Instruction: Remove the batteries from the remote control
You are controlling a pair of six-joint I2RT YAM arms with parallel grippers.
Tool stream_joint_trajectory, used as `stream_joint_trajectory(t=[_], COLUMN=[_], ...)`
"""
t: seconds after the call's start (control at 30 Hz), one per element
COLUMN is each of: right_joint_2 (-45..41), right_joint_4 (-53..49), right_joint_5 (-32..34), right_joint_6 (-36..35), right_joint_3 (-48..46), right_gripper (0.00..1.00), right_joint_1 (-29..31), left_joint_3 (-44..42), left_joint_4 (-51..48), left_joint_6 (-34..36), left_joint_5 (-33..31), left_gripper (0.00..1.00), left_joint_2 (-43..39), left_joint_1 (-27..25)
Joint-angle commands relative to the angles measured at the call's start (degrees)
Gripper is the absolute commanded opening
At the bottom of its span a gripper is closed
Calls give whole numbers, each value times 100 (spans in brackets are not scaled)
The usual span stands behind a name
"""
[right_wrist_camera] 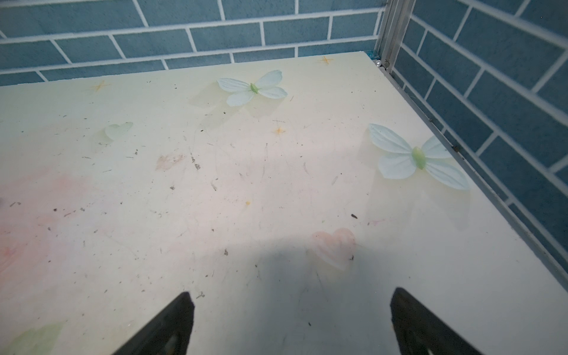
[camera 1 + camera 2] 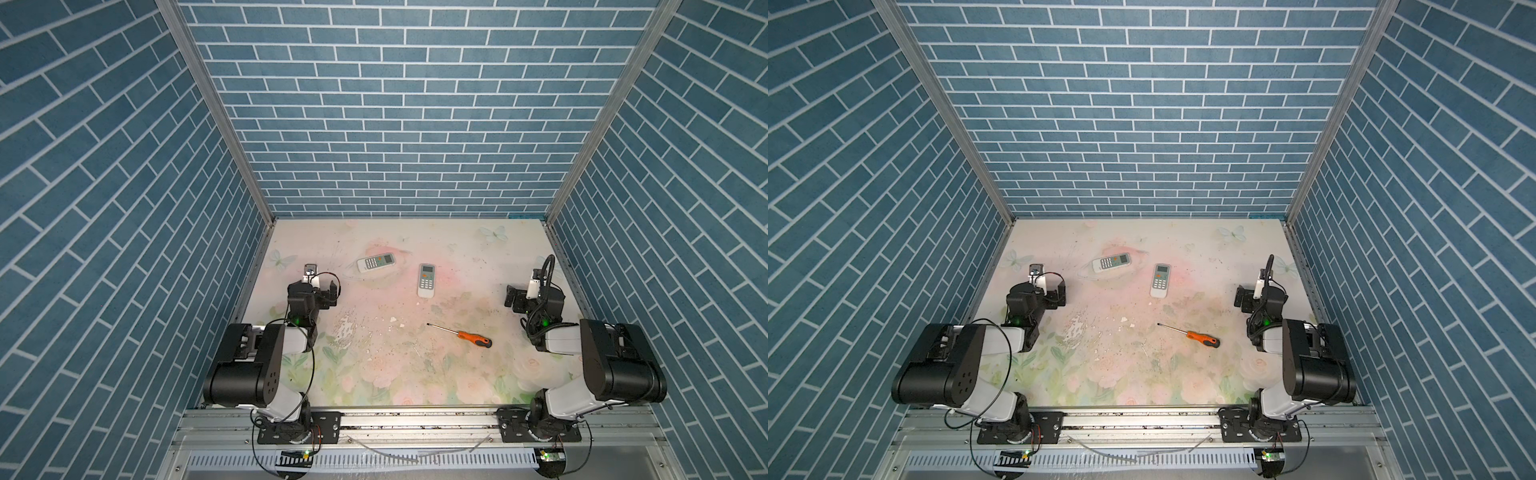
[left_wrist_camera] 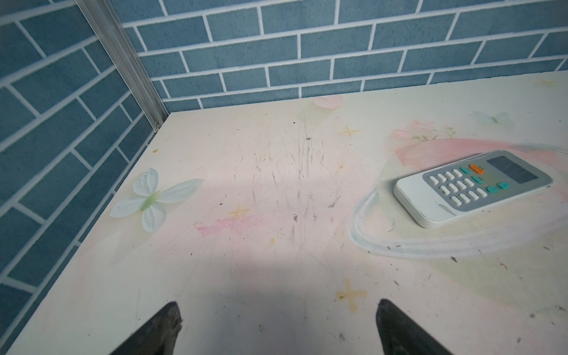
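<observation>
Status: left gripper (image 3: 276, 310) and right gripper (image 1: 292, 301) both stand with jaws wide apart and nothing between them. They sit low at 9 and 3 o'clock of the worktop (image 2: 374, 374), well apart from everything on it.

Task items: the left remote control (image 2: 376, 262) lies at 11 o'clock, long axis roughly crosswise. The right remote control (image 2: 426, 280) lies at 1 o'clock, long axis roughly front to back. Both are keypad up. No batteries show in any view, so you cannot tell whether any sit inside.

Risks, as judged from here:
- Each remote lies flat and thin on a smooth worktop. A low pinch may skate it away instead of lifting it, the left one toward the wall at 10 o'clock.
- You must turn a remote over first. A grip near one end may let it swing or drop.
- The screwdriver (image 2: 461, 336) at 4 o'clock has a slim shaft and a rounded handle. It may roll or twist under a poor grasp.
- Freed batteries are cylinders and may roll off across the worktop.

Containers: no tray or bin is in view. The only enclosures are the remotes' battery compartments, on the hidden undersides. You cannot tell their contents or whether the covers are on.
</observation>
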Motion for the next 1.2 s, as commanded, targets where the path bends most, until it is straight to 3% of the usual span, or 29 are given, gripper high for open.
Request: stream_joint_trajectory(t=[0.0,0.13,0.2,0.27,0.33,0.4,0.43,0.5,0.53,0.6,0.7,0.77,0.9,1.0,1.17], right_joint_2=[74,7,-436,-1072,-1543,-1712,-1679,-1563,-1556,-1627,-1888,-2016,-2139,-2214,-2130], right_joint_4=[133,119,-432,-1606,-2970,-4376,-5045,-5621,-5752,-6102,-6582,-6782,-7233,-7355,-7342], right_joint_5=[98,162,175,363,840,828,589,-10,-239,36,739,743,846,897,729], right_joint_6=[-146,-134,-136,15,931,1567,1651,1753,1819,1871,1763,1797,1860,1805,1864], right_joint_3=[258,249,339,678,1178,1696,2006,2304,2355,2472,2633,2713,2859,2823,2720], right_gripper=[99,99,99,99,99,99,99,99,99,99,99,99,99,99,98], right_joint_1=[19,21,23,15,10,-6,-8,1,58,320,809,918,979,994,986], left_joint_3=[81,31,-46,86,724,1383,1561,1637,1724,2094,2927,3543,4772,5631,7135], left_joint_4=[95,149,-79,-1011,-3048,-4654,-5109,-5240,-5342,-5797,-6838,-7490,-8323,-8594,-8934], left_joint_6=[55,13,-44,-245,-1069,-1845,-2232,-2401,-2540,-2933,-2958,-3009,-3139,-3145,-3171], left_joint_5=[13,-79,-256,-699,-1211,-1414,-1396,-530,-120,296,-355,-773,-933,-1062,-863], left_gripper=[100,100,100,100,100,100,100,100,100,100,100,100,100,100,100], left_joint_2=[61,-12,-462,-1276,-2207,-2703,-2823,-2856,-2751,-2384,-1598,-1012,246,1087,2624], left_joint_1=[24,20,24,24,71,112,121,147,140,20,-938,-1634,-2726,-3371,-3893])
